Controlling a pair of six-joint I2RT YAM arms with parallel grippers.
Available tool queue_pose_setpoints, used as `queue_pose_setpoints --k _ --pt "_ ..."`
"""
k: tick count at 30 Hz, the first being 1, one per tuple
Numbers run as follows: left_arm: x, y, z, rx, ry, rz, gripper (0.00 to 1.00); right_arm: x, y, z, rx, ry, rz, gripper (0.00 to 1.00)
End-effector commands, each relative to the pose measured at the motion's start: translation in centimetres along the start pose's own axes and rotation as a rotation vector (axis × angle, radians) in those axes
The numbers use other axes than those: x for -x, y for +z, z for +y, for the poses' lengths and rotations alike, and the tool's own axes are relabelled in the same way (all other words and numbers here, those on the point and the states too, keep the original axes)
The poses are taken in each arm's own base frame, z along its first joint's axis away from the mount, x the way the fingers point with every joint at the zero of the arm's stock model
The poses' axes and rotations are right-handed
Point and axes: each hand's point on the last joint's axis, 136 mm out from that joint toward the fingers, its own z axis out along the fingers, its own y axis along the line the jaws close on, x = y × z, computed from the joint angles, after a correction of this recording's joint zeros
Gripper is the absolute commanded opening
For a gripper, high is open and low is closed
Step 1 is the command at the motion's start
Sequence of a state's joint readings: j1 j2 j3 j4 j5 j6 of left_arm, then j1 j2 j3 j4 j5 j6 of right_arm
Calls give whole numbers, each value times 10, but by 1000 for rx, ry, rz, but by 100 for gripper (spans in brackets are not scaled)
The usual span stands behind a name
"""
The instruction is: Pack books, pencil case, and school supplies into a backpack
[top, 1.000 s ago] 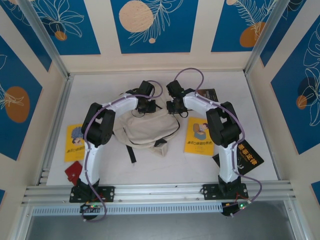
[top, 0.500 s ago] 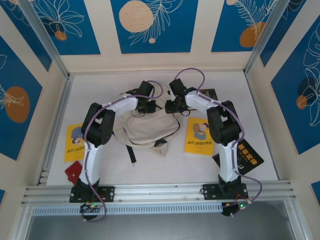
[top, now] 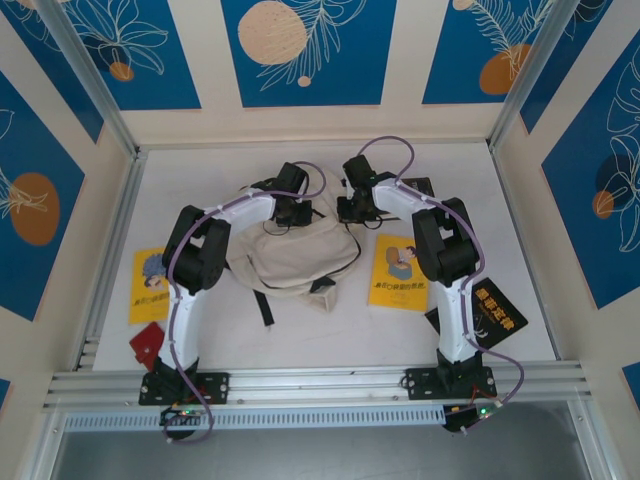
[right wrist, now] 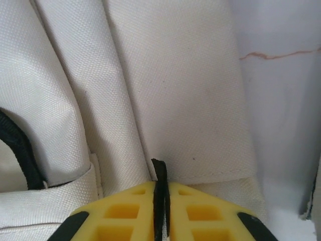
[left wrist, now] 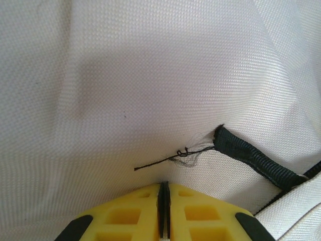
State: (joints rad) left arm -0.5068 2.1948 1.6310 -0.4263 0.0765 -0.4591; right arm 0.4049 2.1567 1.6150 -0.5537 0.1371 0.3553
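Backpack [top: 290, 262] is lying flat in the middle of the table [top: 330, 330] between the 2 arms, with both grippers down at its far edge. The right gripper [right wrist: 160, 187] has its jaws pinched on a thin black tab [right wrist: 159, 168], my guess a zip pull. The left gripper [left wrist: 164, 187] is closed tight against the cloth, and I can't tell if any fabric is nipped in there. Biggest worry imo: that tab is skinny, so a sideways tug could pop it out of the pads. Or the whole floppy bag could drag along instead of the zip running, since nothing stiff anchors it. There's also a frayed strap end [left wrist: 235, 148] trailing loose thread that could snag. Material-wise it's cream woven canvas with visible grain, falling in soft rounded folds, with flat black webbing trim. The fingers are blocky yellow plastic with square cut-outs. The left yellow book [top: 148, 285] and right yellow book [top: 398, 272] are thin flat paperbacks, lying either side of the bag, not packed yet.
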Motion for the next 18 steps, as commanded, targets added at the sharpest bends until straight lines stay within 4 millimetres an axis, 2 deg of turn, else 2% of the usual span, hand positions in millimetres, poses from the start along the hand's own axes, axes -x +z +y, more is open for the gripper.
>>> queue_pose_setpoints --k 1,4,10,14,18 --pt "-66 31 38 105 8 214 12 7 -8 6 32 25 -6 23" --pt "-64 30 37 100 10 210 12 5 2 6 11 16 17 30" --pt "-55 26 29 73 21 194 13 2 18 4 -1 21 47 31" --pt "-36 13 13 21 30 150 14 3 13 6 0 18 44 22" --pt "-3 -15 -10 -54 33 52 18 7 -1 15 25 4 28 8"
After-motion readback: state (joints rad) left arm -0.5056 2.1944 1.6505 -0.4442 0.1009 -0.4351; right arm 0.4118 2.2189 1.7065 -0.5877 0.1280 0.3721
